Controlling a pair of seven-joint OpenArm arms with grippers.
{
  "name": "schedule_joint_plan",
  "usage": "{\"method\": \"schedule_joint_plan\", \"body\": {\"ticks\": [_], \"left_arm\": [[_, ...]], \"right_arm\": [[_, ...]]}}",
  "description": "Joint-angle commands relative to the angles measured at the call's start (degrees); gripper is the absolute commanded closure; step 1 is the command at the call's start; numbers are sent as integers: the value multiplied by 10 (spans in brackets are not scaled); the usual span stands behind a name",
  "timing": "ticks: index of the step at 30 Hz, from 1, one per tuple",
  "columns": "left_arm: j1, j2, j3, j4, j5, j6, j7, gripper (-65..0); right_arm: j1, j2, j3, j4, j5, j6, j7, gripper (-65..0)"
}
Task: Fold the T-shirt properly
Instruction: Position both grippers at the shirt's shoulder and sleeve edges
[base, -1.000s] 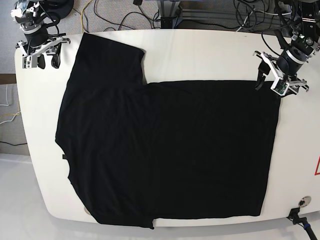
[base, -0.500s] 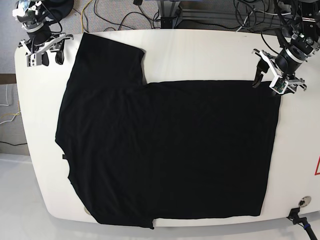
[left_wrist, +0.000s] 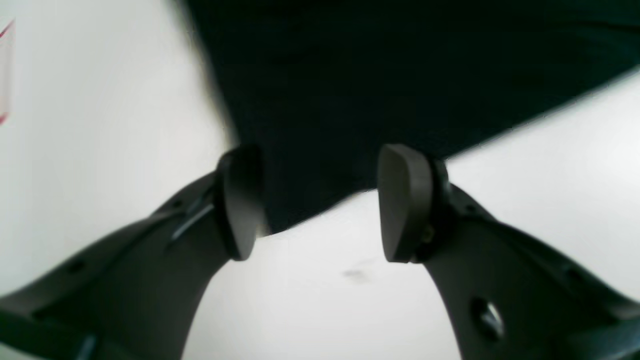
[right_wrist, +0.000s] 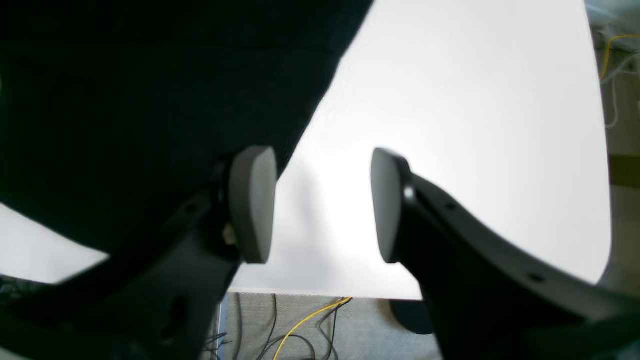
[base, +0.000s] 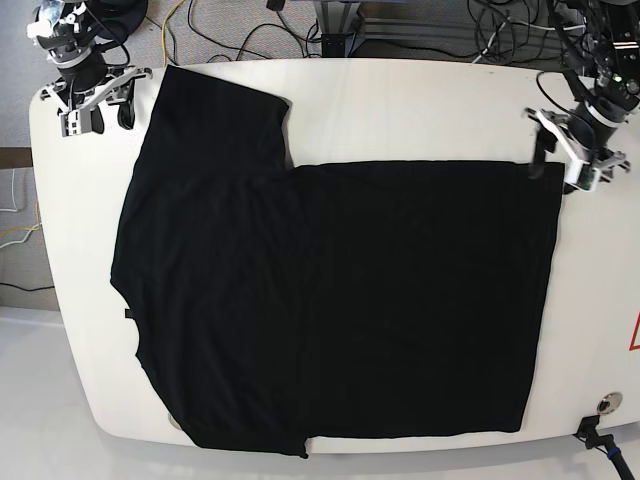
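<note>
The black T-shirt (base: 330, 300) lay flat across the white worktop (base: 420, 110). The left claw (base: 566, 150) hovered at the upper right of the base view over the shirt's corner, jaws spread, holding nothing. The right claw (base: 97, 103) hung at the upper left, spread too, beside the sleeve (base: 215, 120).

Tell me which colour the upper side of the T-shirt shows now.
Plain black: the T-shirt shows no print, clearest in the base view.
</note>
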Motion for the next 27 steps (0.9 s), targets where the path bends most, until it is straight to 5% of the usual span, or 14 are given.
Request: {"method": "schedule_joint_plan", "body": {"ticks": [1,7,21,27], "left_arm": [[-22,-11,-54,-37,-27,11,-18,-323],[-69,-21,-116,-86,-130,7,-3,-321],[-127,-28,-100,-122,-99,24,-9,-325],[-118,-21,-103,-125,-131,13,2,-332]], "right_arm": [[-1,8,-1,8,7,5,7,-300],[-2,10,-7,9,8,7,7,-301],[-1,18,-9,11,6,8,8,-303],[8,6,-7,5,7,0,-50,-304]]}}
